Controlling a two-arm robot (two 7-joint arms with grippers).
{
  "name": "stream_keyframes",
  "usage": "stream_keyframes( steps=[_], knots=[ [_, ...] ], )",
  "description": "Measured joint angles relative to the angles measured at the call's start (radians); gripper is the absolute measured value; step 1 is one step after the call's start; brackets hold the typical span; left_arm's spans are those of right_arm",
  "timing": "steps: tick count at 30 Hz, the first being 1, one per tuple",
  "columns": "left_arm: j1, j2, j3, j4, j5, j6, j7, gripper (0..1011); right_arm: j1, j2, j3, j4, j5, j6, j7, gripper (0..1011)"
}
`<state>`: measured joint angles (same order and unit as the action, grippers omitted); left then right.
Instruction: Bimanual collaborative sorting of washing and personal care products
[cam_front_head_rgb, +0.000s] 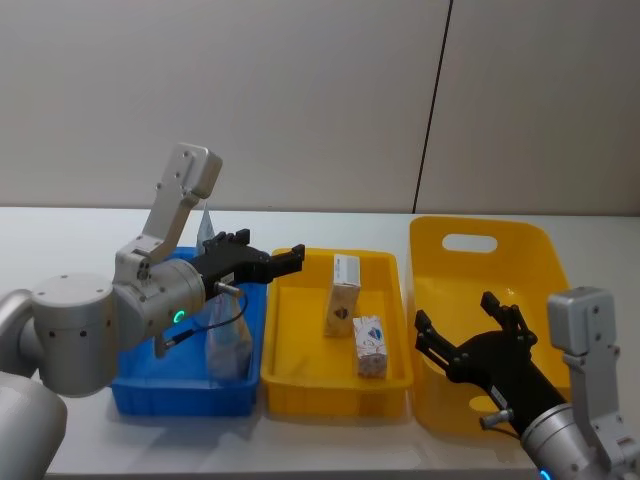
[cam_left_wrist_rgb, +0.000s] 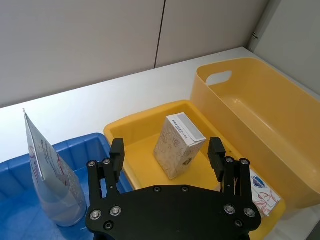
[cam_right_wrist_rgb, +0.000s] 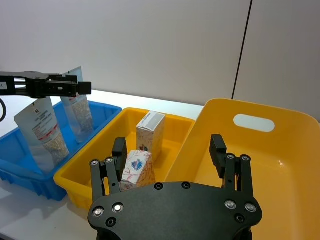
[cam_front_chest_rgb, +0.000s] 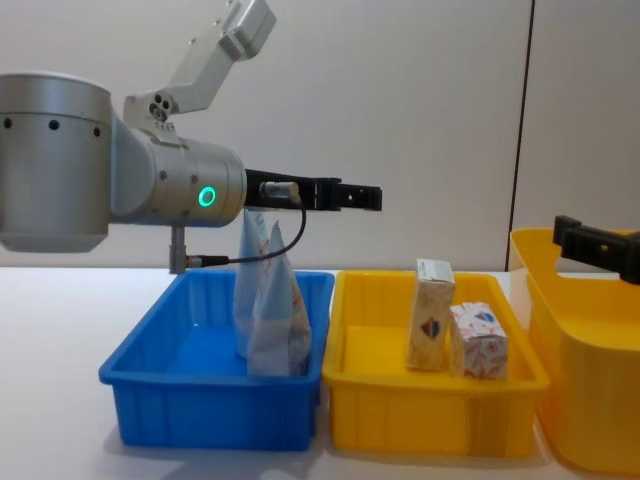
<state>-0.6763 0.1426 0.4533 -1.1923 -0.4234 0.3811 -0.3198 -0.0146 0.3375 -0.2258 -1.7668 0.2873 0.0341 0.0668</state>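
Desk (cam_front_head_rgb: 70, 235) of plain white, backed by pale wall panels (cam_front_head_rgb: 300, 100) with a dark seam. Two pouches (cam_front_chest_rgb: 270, 300) stand in the blue bin (cam_front_chest_rgb: 200, 400). The beige carton (cam_front_chest_rgb: 430, 315) and squat carton (cam_front_chest_rgb: 478, 340) stand in the yellow tray (cam_front_chest_rgb: 430, 410). Left claw (cam_left_wrist_rgb: 166, 147) hangs open and empty above the bins, and right claw (cam_right_wrist_rgb: 167, 144) gapes over the big yellow bin (cam_front_head_rgb: 520, 250).

Silver left arm (cam_front_chest_rgb: 60, 160), black left pincer (cam_front_chest_rgb: 370, 197)

Two pale pouches (cam_front_chest_rgb: 270, 310) are stood in the blue bin (cam_front_chest_rgb: 210, 420), the left gripper (cam_front_chest_rgb: 360, 197) held at their one o'clock. At three o'clock, a beige carton (cam_front_chest_rgb: 429, 315) and squat carton (cam_front_chest_rgb: 479, 341) are set together in the yellow tray (cam_front_chest_rgb: 430, 415); beyond, the right gripper (cam_front_chest_rgb: 575, 235) is seen over a larger yellow bin (cam_front_chest_rgb: 590, 400).
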Motion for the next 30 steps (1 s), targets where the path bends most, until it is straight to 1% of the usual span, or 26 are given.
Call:
stream_keyframes(
  steps=[5,9,22,30],
  knots=[
    [0.007,0.0,-0.002,-0.011,-0.001,0.006,0.011,1001,0.0,0.0,0.0,0.0,0.0,0.0,0.0,1003],
    [0.018,0.0,-0.007,-0.026,-0.001,0.019,0.031,1001,0.0,0.0,0.0,0.0,0.0,0.0,0.0,1003],
    [0.082,-0.005,-0.035,-0.108,0.005,0.063,0.113,1001,0.0,0.0,0.0,0.0,0.0,0.0,0.0,1003],
    [0.112,-0.01,-0.045,-0.15,0.007,0.083,0.14,1001,0.0,0.0,0.0,0.0,0.0,0.0,0.0,1003]
  ],
)
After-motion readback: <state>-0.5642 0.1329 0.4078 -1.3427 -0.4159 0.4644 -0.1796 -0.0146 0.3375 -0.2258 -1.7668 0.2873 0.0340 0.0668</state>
